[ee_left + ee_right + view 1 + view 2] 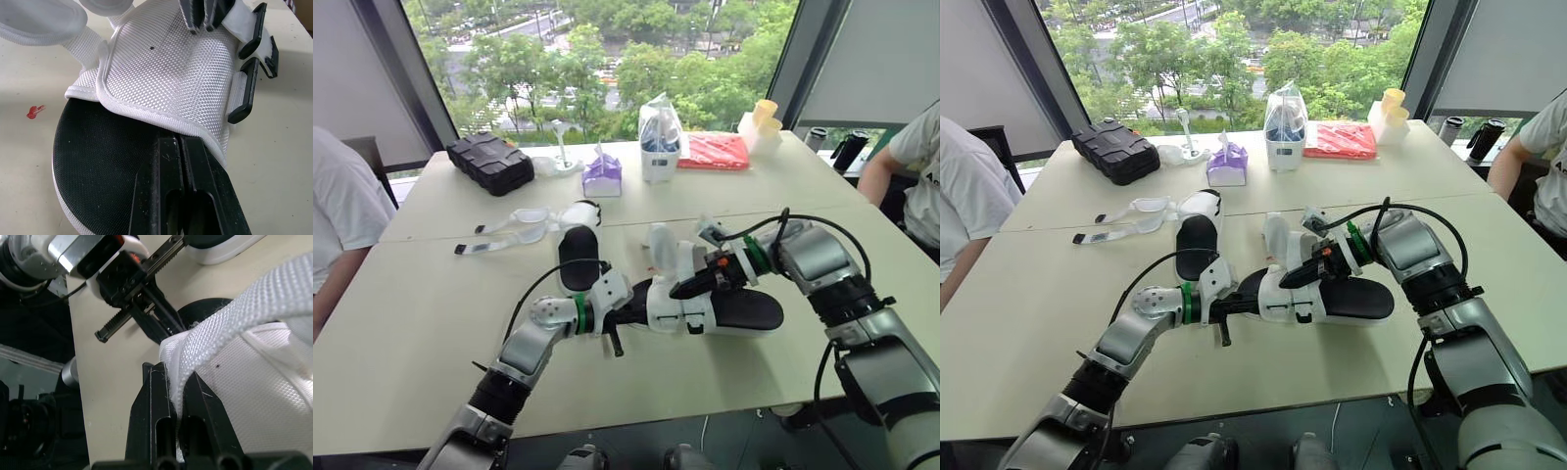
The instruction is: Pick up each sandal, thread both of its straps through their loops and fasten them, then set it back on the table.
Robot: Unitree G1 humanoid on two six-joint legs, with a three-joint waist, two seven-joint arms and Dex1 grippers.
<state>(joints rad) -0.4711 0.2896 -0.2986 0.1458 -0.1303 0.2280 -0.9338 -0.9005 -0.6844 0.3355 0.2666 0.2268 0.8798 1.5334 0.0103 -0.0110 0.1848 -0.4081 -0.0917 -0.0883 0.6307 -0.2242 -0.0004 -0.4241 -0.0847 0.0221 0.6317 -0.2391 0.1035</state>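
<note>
Sandal (720, 308) lies on the surface (431, 323) centre-front, left tool's shut tips tucked in at its upper's edge, right tool (181, 382) pinching its strap (254, 298); nothing looks fastened yet. Second sandal (578, 257) behind, straps (509, 227) loose.

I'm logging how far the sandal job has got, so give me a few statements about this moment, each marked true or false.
1. Both the left gripper and the right gripper are at the near sandal. True.
2. The far sandal has its straps fastened. False: its straps lie spread loose on the table.
3. A black case sits far off on the robot's left. True.
4. The red packet lies against the near sandal. False: it lies far back, beside the yellow cups.
</note>
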